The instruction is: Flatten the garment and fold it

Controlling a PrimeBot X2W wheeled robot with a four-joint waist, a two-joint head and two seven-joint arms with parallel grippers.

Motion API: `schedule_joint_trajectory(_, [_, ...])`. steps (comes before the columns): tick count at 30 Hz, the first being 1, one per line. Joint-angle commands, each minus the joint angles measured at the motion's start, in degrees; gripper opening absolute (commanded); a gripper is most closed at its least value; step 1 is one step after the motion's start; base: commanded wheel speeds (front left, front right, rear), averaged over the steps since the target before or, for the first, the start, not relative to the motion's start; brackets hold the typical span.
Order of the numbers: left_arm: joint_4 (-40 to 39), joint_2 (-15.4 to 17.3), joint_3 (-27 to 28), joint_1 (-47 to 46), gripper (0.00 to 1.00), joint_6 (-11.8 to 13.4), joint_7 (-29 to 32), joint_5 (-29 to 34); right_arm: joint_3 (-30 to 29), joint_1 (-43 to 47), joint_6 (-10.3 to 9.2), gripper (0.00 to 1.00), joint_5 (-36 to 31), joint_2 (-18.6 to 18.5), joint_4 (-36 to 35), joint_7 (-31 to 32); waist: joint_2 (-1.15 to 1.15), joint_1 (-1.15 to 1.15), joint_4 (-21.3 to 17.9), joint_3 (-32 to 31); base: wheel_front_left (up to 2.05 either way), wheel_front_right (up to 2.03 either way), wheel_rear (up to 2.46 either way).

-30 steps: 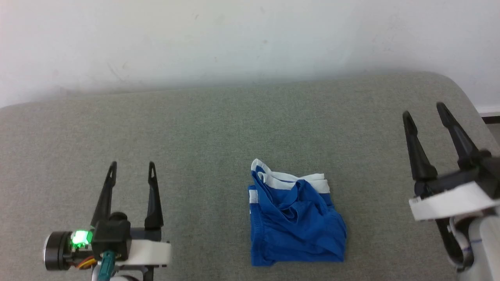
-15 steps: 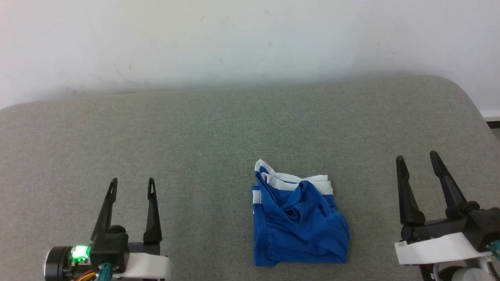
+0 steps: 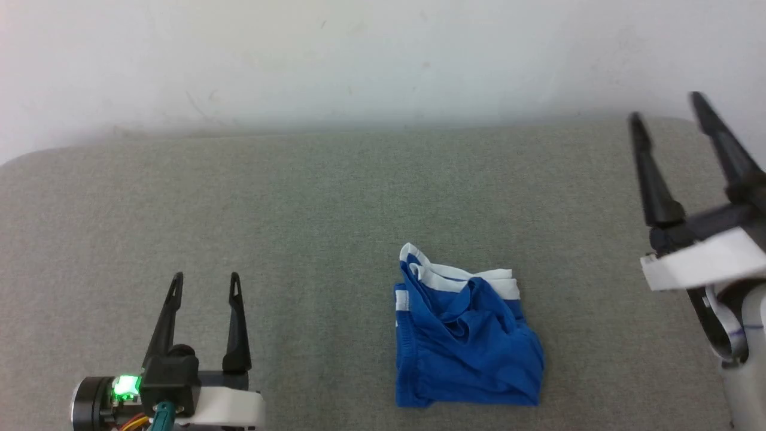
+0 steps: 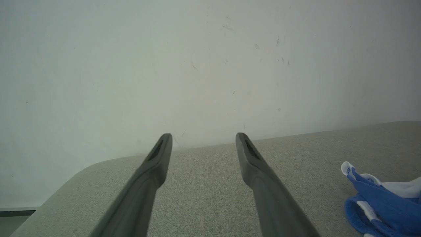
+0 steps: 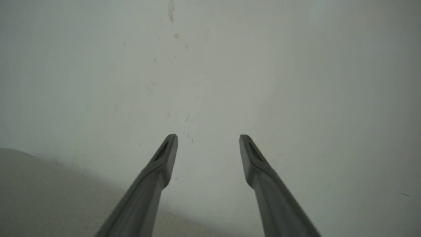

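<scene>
The blue shorts [image 3: 468,344] lie in a rumpled heap on the grey padded surface [image 3: 287,203], at the lower centre-right of the head view, with their white trim toward the top. The left gripper [image 3: 206,276] is at the lower left, well apart from the shorts, its fingers spread and holding nothing. The right gripper [image 3: 665,106] is at the right edge, also spread and empty, its tips reaching up to the white wall [image 3: 359,54].

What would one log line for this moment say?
garment: bunched on grey surface, untouched | left gripper: open, empty, low | right gripper: open, empty, high
</scene>
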Motion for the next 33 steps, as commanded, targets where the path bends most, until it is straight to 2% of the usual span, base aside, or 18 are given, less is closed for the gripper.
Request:
schedule_joint_trajectory(1, [0.1, -0.3, 0.3, -0.8, 1.0, -0.4, -0.3, 0.7, 2.6, -2.1, -0.11, 1.0, 2.0, -2.0, 1.6, 4.3, -0.01, 0.0, 0.4, 0.2, 0.0, 0.0, 0.0])
schedule_joint_trajectory(5, [0.0, -0.7, 0.3, -0.9, 1.0, -0.5, -0.3, 0.8, 10.4, -6.0, -0.11, 1.0, 12.3, -7.9, 5.2, 22.0, -0.01, 0.0, 1.1, 0.6, 0.0, 0.0, 0.0])
schedule_joint_trajectory(6, [0.0, -0.7, 0.3, -0.9, 1.0, -0.5, -0.3, 0.8, 10.4, -6.0, -0.11, 1.0, 12.3, -7.9, 5.2, 22.0, -0.01, 0.0, 1.1, 0.6, 0.0, 0.0, 0.0])
schedule_joint_trajectory(9, [-0.2, -0.9, 0.4, -1.1, 1.0, -0.6, -0.3, 0.8, 16.8, -7.8, -0.11, 1.0, 20.0, -13.7, 5.9, 32.6, -0.01, 0.0, 1.5, 1.4, 0.0, 0.0, 0.0])
schedule_joint_trajectory(12, [-0.2, -1.0, 0.5, -1.5, 1.0, -0.8, -0.3, 0.9, 21.3, -8.4, -0.11, 1.0, 27.4, -17.4, 7.1, 41.2, -0.01, 0.0, 2.0, 2.4, 0.0, 0.0, 0.0])
schedule_joint_trajectory(16, [-0.4, -1.3, 0.5, -2.6, 1.0, -0.9, -0.3, 0.9, 26.0, -8.5, -0.11, 1.0, 35.8, -19.9, 9.0, 48.8, -0.01, 0.0, 2.7, 4.1, 0.0, 0.0, 0.0])
schedule_joint_trajectory(18, [-0.5, -1.4, 0.5, -3.1, 1.0, -1.0, -0.3, 1.0, 26.8, -8.8, -0.11, 1.0, 39.5, -19.4, 10.5, 50.1, -0.01, 0.0, 3.1, 5.1, 0.0, 0.0, 0.0])
schedule_joint_trajectory(22, [-0.6, -1.6, 0.4, -4.4, 1.0, -1.1, -0.3, 1.1, 29.8, -9.7, -0.11, 1.0, 42.5, -17.6, 14.1, 50.3, -0.01, 0.0, 3.8, 7.2, 0.0, 0.0, 0.0])
schedule_joint_trajectory(27, [-0.5, -1.9, 0.0, -6.1, 1.0, -1.3, -0.3, 1.3, 33.7, -10.6, -0.11, 1.0, 44.4, -13.2, 20.4, 47.9, -0.01, 0.0, 4.7, 9.4, 0.0, 0.0, 0.0])
schedule_joint_trajectory(33, [-0.2, -2.1, -0.3, -7.3, 1.0, -1.3, -0.3, 1.4, 41.9, -10.2, -0.11, 1.0, 44.8, -11.4, 24.8, 45.7, -0.01, 0.0, 5.6, 10.7, 0.0, 0.0, 0.0])
